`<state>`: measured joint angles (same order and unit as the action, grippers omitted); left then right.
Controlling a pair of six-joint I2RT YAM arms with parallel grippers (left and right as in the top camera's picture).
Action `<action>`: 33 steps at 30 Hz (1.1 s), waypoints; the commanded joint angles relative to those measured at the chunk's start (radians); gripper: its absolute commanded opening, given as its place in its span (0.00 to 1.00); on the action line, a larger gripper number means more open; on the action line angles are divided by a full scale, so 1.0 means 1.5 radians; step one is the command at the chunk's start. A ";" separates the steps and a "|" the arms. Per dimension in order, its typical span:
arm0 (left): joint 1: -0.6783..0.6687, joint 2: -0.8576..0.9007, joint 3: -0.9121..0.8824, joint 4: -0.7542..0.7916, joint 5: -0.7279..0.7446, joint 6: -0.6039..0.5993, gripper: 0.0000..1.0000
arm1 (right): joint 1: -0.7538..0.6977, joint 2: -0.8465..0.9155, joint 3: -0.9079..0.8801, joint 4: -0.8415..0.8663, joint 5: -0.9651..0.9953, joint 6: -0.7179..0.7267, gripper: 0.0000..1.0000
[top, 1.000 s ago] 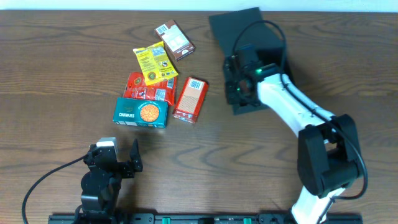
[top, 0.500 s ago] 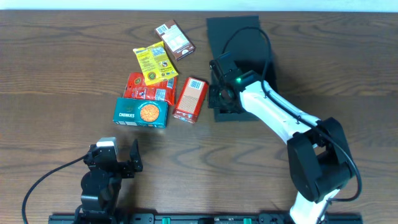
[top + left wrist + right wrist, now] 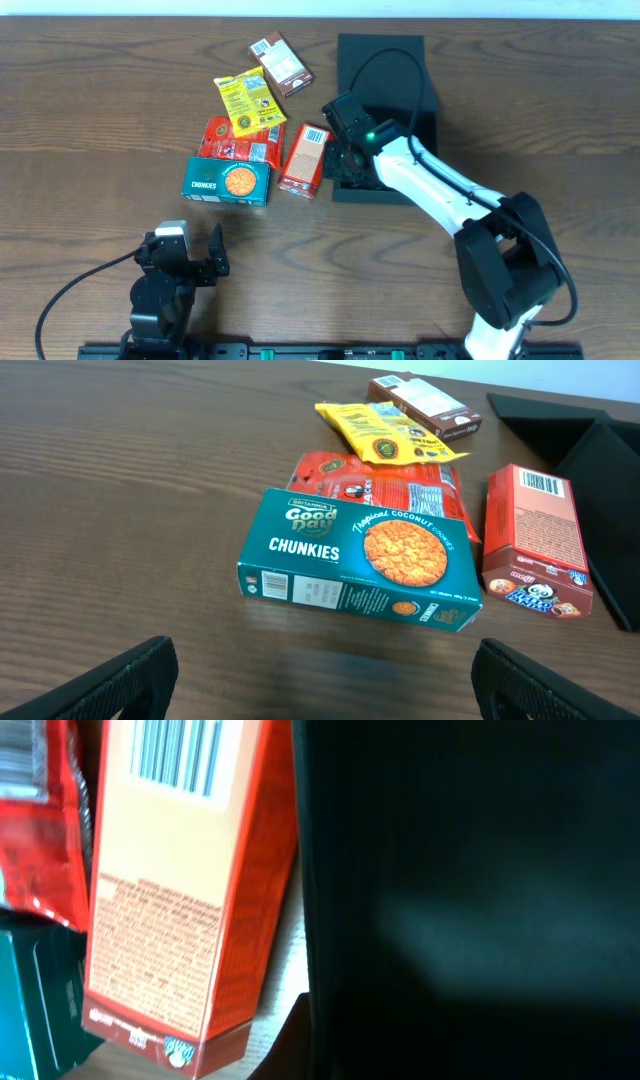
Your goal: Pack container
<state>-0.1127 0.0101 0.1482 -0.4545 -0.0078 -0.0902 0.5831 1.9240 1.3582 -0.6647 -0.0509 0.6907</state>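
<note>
The container (image 3: 400, 90) is a matte black shallow box at the back centre-right of the table. It fills the right side of the right wrist view (image 3: 470, 870), and its corner shows in the left wrist view (image 3: 590, 440). My right gripper (image 3: 348, 155) is shut on the container's front-left edge; one dark finger (image 3: 295, 1040) shows beside the black wall. My left gripper (image 3: 190, 258) is open and empty near the front edge, its fingertips wide apart (image 3: 330, 690).
The snacks lie left of the container. An orange-red box (image 3: 307, 160) lies right beside it (image 3: 180, 890). There is a teal cookie box (image 3: 227, 181), a red packet (image 3: 240, 140), a yellow packet (image 3: 247, 100) and a brown box (image 3: 281, 63).
My right gripper has dragged the container left and turned it square, so it now lies right beside the orange-red box. The left arm has not moved.
</note>
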 commanded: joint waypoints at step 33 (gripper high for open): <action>0.001 -0.004 -0.010 0.231 0.213 -0.195 0.95 | -0.180 -0.357 0.177 -0.104 0.037 -0.315 0.99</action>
<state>-0.1131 0.0101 0.1368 -0.1112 0.2710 -0.3119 0.3477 1.4208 1.6176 -0.8013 -0.0109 0.2749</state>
